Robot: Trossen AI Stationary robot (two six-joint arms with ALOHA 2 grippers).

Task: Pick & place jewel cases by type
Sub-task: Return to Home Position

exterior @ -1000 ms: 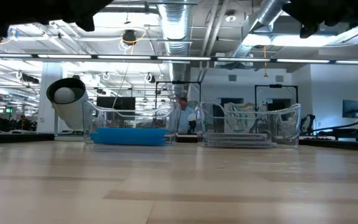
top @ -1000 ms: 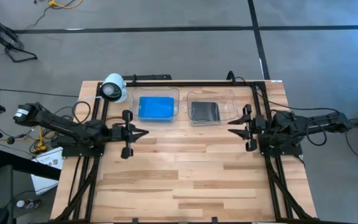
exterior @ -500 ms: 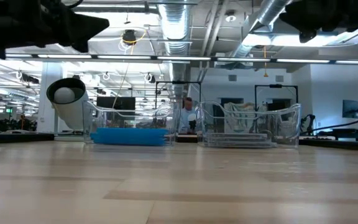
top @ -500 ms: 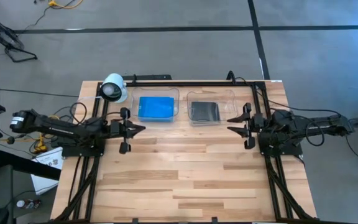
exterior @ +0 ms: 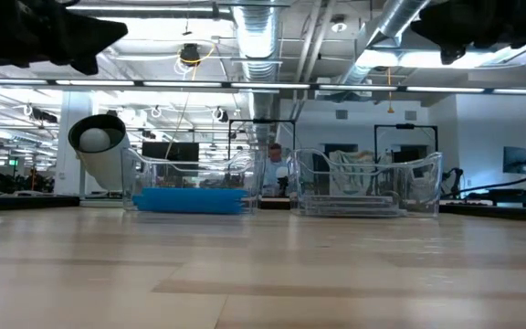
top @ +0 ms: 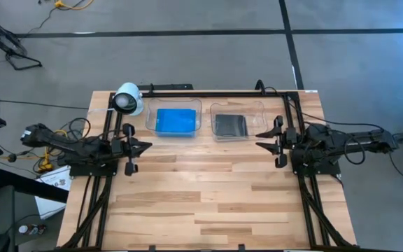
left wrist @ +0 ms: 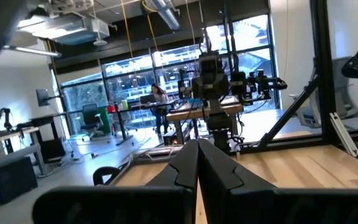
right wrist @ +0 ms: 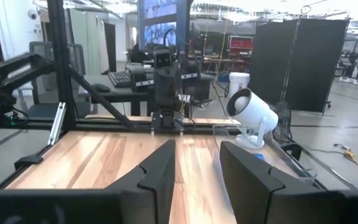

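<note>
Left gripper [top: 147, 147] has pulled back toward its own side of the table since half a second ago; right gripper [top: 259, 139] has not shifted. Left jaws pressed together, the two fingers [left wrist: 185, 165] meeting in one line in the left wrist view. Right jaws spread, with a clear gap between the fingers [right wrist: 160, 171] in the right wrist view. Neither holds anything. Both hang above the table [top: 208, 196], well apart, pointing at each other across it.

Blue jewel cases [top: 176, 120] lie flat in the left tray [top: 149, 115]. Dark jewel cases [top: 230, 124] lie flat in the right tray [top: 261, 115]. The trays stand side by side at the far edge, near each other but not touching. White lamp [top: 127, 99] stands just beside the left tray, at the far left corner.

Table is light wood planks inside a black frame, on a grey floor [top: 187, 56] with dark lines. Low view looks into a big lit hall with ducts overhead; a person [exterior: 273, 169] shows far back between the trays.

The cases in each stack do not stand out singly, so the number of cases cannot be told. In the low view the dark cases [exterior: 350, 208] are a layered stack behind the tray wall. The arms there are cut off at the top corners.
</note>
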